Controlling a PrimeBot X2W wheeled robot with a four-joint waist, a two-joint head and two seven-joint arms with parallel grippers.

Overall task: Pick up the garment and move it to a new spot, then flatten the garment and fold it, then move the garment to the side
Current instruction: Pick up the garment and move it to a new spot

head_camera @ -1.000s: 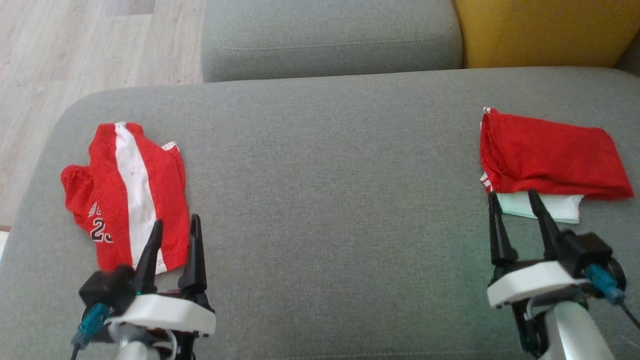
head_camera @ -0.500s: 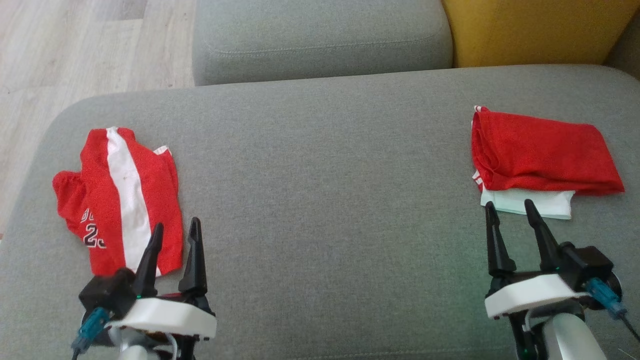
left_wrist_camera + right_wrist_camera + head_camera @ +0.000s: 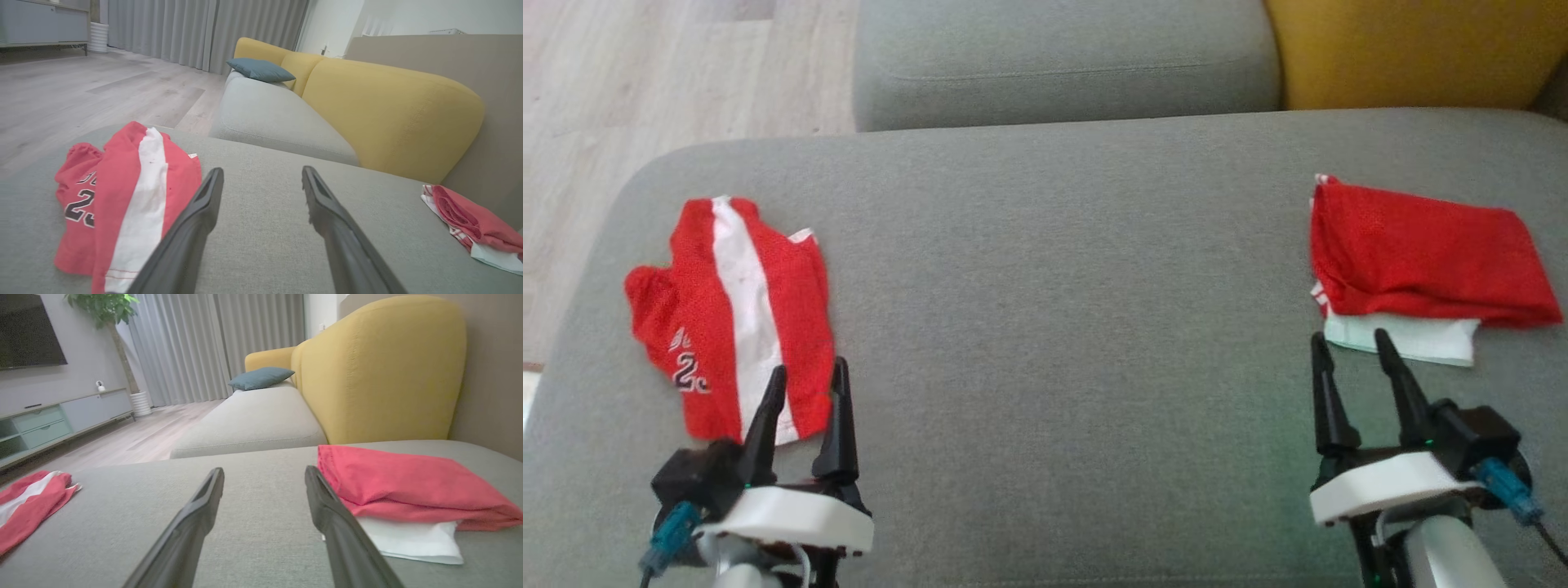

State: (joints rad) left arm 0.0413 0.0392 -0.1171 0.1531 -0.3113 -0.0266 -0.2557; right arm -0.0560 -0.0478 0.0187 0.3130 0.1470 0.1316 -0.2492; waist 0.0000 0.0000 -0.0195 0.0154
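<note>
A crumpled red garment with a white stripe and the number 23 lies at the left of the grey ottoman; it is also in the left wrist view and at the edge of the right wrist view. My left gripper stands open just before the garment's near right corner, with nothing between its fingers. My right gripper is open too, just short of a folded red garment lying on a folded white one.
The folded stack shows in the right wrist view and the left wrist view. Behind the ottoman are a grey sofa seat and a yellow backrest. Wooden floor lies to the left. The ottoman's middle is bare.
The head camera has swayed, so the whole picture shifted left and back. Both grippers stay open and the garments lie as before.
</note>
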